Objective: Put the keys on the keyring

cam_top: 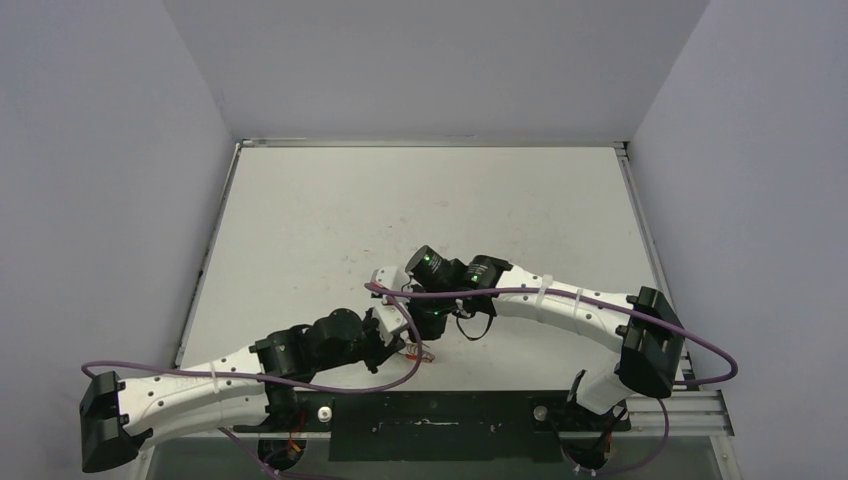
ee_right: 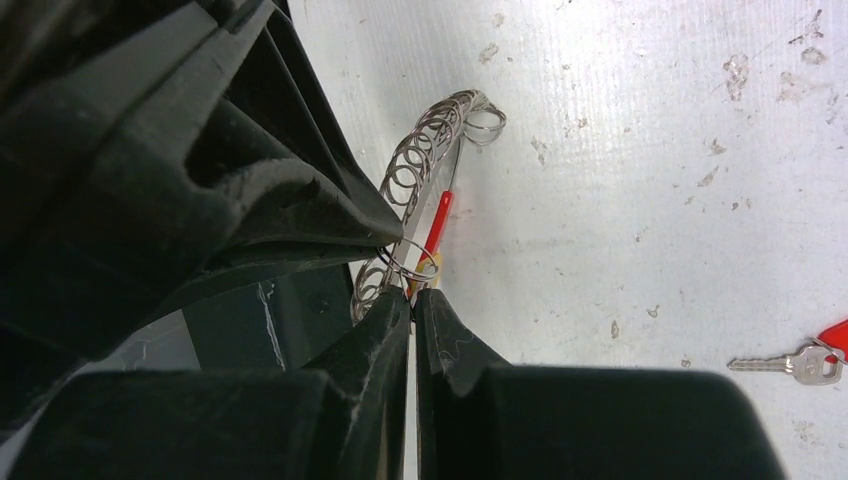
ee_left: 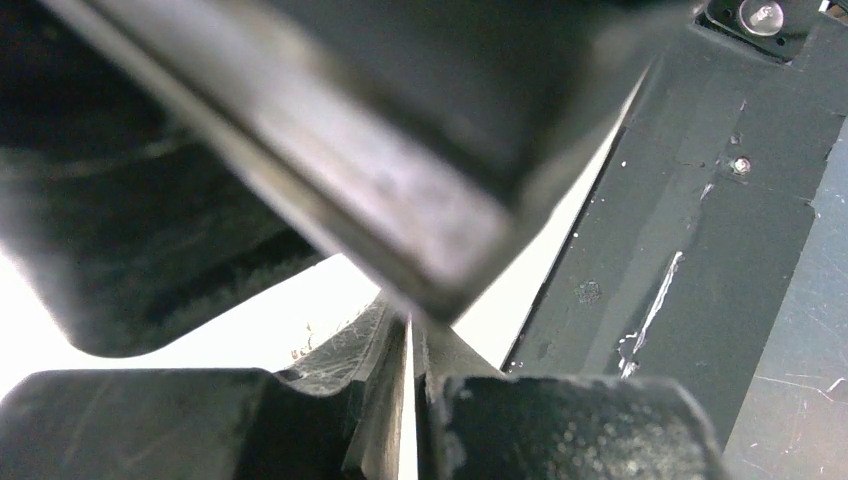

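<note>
Silvery coiled wire forms the keyring [ee_right: 420, 150], which arcs up from the pincer tips in the right wrist view. A short red sleeve [ee_right: 438, 222] lies along a straight wire on the inside of the arc. The right pincer [ee_right: 411, 292] is closed, its two fingers pressed together with only a hairline between them. Its tips pinch the keyring where a small round loop and a yellow piece [ee_right: 430, 265] sit. Whether that yellow piece is a key's head cannot be told.

A dark wedge comes in from the upper left of the same view and ends right against the coil, just above the right fingertips. From the overhead view this is the left arm's end.

The left pincer [ee_left: 410, 345] is drawn together to a thin bright slit in its own camera. Nothing can be made out between its fingers, so whether it grips anything cannot be told. A large blurred dark body fills the picture above it, and the black base plate [ee_left: 700, 250] runs along the right.

One key with a red head [ee_right: 800, 364] lies flat on the white worktop [cam_top: 420, 200], well apart from the keyring, its silver blade pointing towards it.

From above, both arms meet low on the worktop near its middle, with purple cable [cam_top: 560, 293] looped across them. The keyring is almost wholly hidden there.
</note>
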`<state>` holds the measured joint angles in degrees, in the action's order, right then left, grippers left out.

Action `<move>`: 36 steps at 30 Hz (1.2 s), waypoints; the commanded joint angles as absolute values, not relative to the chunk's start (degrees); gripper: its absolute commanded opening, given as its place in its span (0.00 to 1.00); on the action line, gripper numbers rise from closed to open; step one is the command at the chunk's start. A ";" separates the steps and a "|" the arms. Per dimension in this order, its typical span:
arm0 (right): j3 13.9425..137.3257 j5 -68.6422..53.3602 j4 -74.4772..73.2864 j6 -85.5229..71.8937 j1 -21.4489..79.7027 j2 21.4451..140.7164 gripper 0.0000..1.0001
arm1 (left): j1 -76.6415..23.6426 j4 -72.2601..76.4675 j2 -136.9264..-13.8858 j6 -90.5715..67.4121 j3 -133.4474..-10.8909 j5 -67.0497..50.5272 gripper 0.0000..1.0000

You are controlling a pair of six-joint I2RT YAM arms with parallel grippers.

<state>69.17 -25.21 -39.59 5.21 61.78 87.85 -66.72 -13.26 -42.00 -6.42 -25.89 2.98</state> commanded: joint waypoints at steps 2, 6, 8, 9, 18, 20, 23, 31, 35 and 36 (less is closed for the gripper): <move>71.83 -26.08 -38.15 6.17 62.31 87.02 0.00 | -66.71 -12.64 -42.88 -6.69 -28.32 5.61 0.05; 71.63 -26.33 -37.88 6.07 62.31 87.14 0.00 | -66.71 -9.37 -41.71 -6.48 -27.47 4.88 0.11; 71.67 -26.41 -37.80 6.03 62.31 87.17 0.00 | -66.71 -7.50 -41.20 -6.48 -26.98 4.18 0.14; 71.76 -26.33 -37.79 6.06 62.28 87.25 0.00 | -66.71 -6.64 -41.06 -6.42 -26.76 3.70 0.15; 71.89 -26.36 -38.01 6.04 62.10 86.95 0.00 | -66.71 -5.13 -42.73 -6.68 -26.01 3.41 0.17; 71.89 -26.21 -38.05 5.90 62.07 86.92 0.00 | -66.71 -5.71 -43.60 -7.06 -26.21 3.47 0.17; 71.82 -26.22 -38.08 5.89 62.11 86.86 0.00 | -66.71 -6.97 -44.66 -7.51 -26.81 3.87 0.17; 71.91 -26.31 -38.06 5.72 62.02 86.62 0.00 | -66.78 -9.29 -46.40 -7.65 -28.03 4.75 0.00; 71.45 -26.98 -37.78 5.66 61.52 86.28 0.00 | -66.77 -9.29 -45.76 -7.65 -27.84 4.71 0.00; 71.19 -27.42 -37.53 5.56 61.17 86.12 0.00 | -66.75 -9.19 -45.42 -7.65 -27.74 4.52 0.00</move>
